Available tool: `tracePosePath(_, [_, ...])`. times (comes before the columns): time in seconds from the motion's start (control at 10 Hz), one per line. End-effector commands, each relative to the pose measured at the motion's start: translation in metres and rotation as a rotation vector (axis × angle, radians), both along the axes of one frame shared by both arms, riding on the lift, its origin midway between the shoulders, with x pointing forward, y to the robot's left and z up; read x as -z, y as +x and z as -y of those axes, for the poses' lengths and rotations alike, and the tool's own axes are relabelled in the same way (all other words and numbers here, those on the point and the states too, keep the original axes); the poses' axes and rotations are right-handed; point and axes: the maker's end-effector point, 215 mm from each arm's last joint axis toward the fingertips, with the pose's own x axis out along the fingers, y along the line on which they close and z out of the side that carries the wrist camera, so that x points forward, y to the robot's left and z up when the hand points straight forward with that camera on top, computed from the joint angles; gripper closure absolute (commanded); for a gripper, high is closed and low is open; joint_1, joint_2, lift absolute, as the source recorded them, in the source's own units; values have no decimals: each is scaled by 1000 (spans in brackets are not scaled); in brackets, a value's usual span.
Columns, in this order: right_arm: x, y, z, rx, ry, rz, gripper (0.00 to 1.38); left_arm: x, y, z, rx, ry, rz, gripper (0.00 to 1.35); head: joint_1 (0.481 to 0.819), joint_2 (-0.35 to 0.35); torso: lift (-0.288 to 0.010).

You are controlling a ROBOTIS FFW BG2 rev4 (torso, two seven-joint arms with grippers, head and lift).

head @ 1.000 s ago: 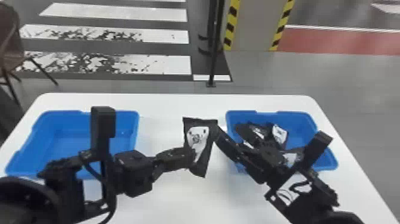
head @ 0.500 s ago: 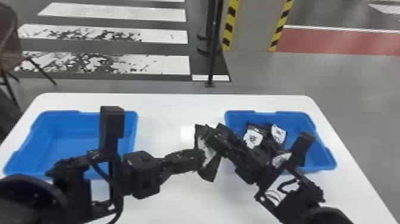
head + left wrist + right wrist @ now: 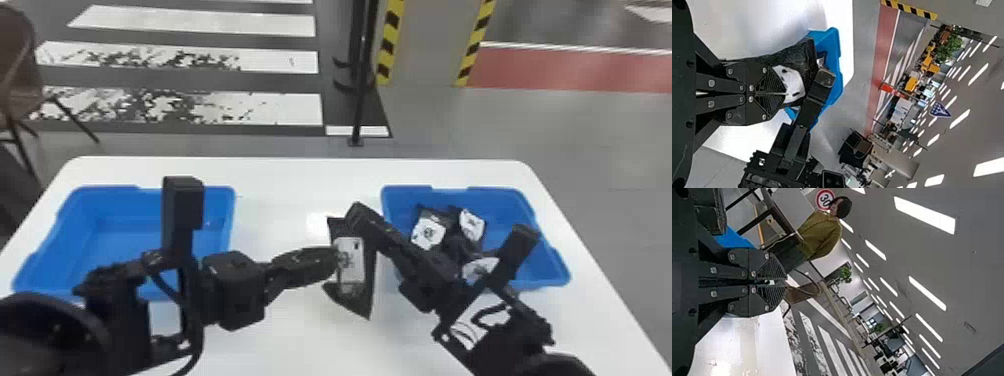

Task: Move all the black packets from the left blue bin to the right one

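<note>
In the head view my left gripper holds a black packet with a white label above the table between the bins. The left wrist view has this gripper shut on the packet. At the packet's upper right corner is my right gripper. The right wrist view presents that gripper with fingers together; whether they pinch the packet's edge I cannot tell. The left blue bin shows bare blue bottom around my arm. Several packets lie in the right blue bin, partly behind my right arm.
Both bins stand on a white table, whose far edge runs behind them. Past it are a thin black post and a brown chair at the left. My forearms extend over the near parts of the bins.
My right gripper moved left to the packet, covering part of it, then shifted slightly back toward the right. The packet turned more upright in my left gripper, which shifted slightly.
</note>
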Motion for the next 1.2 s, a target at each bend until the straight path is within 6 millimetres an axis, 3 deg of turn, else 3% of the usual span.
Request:
tracePosePath(0.0, [-6,-1,0,0,20,8,1280,0,4,-6,-20,1,6,1205,695,-79,-140])
tracePosePath(0.3, [-2,2,7,13,21,-1,1280,-1,7,-11,-30,1,10,1205,695,-65,-140])
tracePosePath(0.4, [4,14,22,42,8,-7,1280,-4,5,-9,-30,-19,13,1113,695,-65,-140])
tracePosePath(0.6, [18,44,74,129,-61,-11,1280,-9,6,-19,-71,-50,28,484,695,-100,-140])
tracePosePath(0.7, [21,58,100,171,-87,-12,1280,-18,4,-29,-100,-56,52,391,695,-126,-140])
tracePosePath(0.9, [28,80,170,293,-140,-24,1280,-27,-10,-41,-133,-70,63,400,695,-158,-140])
tracePosePath(1.1, [32,85,231,403,-185,-39,1280,-32,-25,-45,-148,-83,62,400,695,-226,-140])
